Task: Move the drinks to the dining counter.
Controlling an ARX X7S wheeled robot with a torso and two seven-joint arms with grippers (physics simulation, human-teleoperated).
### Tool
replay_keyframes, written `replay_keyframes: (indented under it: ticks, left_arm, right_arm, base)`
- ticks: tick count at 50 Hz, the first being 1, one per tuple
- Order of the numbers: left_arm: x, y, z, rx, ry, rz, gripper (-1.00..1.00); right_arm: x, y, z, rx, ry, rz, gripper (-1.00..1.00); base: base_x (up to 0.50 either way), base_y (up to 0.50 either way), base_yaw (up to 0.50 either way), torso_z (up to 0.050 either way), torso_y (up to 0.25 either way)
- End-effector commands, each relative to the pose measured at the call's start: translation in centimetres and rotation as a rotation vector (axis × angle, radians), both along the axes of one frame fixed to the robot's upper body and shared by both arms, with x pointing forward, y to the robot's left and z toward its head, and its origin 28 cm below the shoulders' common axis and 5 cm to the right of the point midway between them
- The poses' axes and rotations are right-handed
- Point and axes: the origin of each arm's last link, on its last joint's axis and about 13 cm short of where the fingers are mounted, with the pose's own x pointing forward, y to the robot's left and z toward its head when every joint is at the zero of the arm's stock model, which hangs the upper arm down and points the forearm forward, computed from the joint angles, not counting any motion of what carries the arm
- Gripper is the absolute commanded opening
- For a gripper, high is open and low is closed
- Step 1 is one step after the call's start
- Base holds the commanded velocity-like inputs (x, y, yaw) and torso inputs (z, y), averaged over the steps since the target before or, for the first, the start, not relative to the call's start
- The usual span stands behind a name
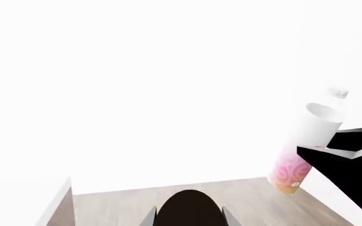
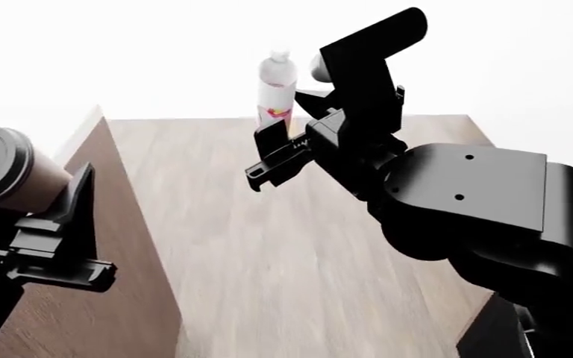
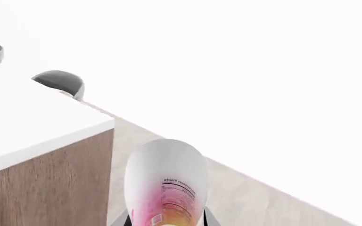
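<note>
Over the wood floor (image 2: 266, 246), my right gripper (image 2: 284, 145) grips the pink-labelled bottle (image 2: 275, 89); my left gripper (image 2: 42, 224) clasps the coffee cup (image 2: 3, 171) beside the left worktop's edge (image 3: 43, 146).

Most of the left wrist view is washed-out white. A clear pink-labelled bottle (image 1: 299, 150) hangs tilted, its cap a faint blur, with a black gripper (image 1: 350, 162) closed against its side. A dark rounded lid (image 1: 189, 209) sits between 2 grey fingers (image 1: 148, 217). Pale wood-grain floor (image 1: 118, 205) shows beyond, and a pale panel (image 1: 58, 209) stands at one corner.
</note>
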Motion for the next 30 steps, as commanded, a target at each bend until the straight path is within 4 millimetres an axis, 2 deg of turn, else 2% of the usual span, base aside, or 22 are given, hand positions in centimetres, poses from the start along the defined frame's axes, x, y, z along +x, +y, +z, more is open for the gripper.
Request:
replay_keyframes:
  ticks: [1, 6, 12, 30]
  left_arm:
    - [-0.17, 0.03, -0.02, -0.007, -0.003, 0.006, -1.0]
    - [-0.11, 0.01, 0.03, -0.009, -0.005, 0.003, -1.0]
    - [-0.11, 0.05, 0.03, -0.01, -0.005, 0.003, -1.0]
    - [0.14, -0.07, 0.12, -0.007, -0.006, -0.007, -1.0]
  right_arm:
    - [0.16, -0.27, 0.44, 0.017, -0.03, -0.024, -1.0]
    - [0.11, -0.24, 0.35, -0.011, -0.045, -0.029, -1.0]
    - [0.15, -0.33, 0.32, -0.025, -0.046, -0.033, -1.0]
    - [0.04, -0.26, 0.62, -0.034, -0.048, -0.024, -1.0]
  base:
    - [0.21, -0.51, 0.0, 0.0, 0.0]
    - [0.09, -0.5, 0.0, 0.0, 0.0]
    - [-0.17, -0.5, 0.0, 0.0, 0.0]
    - [-0.5, -0.27, 0.0, 0.001, 0.0]
